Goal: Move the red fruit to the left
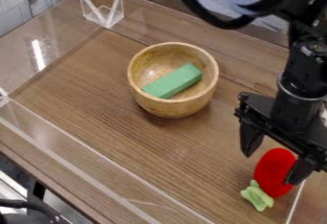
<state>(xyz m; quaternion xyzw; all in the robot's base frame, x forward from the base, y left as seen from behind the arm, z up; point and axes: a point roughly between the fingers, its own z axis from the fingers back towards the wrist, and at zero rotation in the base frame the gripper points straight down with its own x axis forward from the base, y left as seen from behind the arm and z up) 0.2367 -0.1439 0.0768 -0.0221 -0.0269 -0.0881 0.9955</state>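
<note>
The red fruit lies on the wooden table near the front right, its light green leafy stem pointing toward the front edge. My black gripper points straight down over it, open, with one finger left of the fruit and the other on its right side. Whether the fingers touch the fruit I cannot tell; part of the fruit is hidden behind the right finger.
A wooden bowl holding a green rectangular block stands at the table's middle, left of the gripper. Clear plastic walls border the table on the left and front, with a clear folded piece at the back left.
</note>
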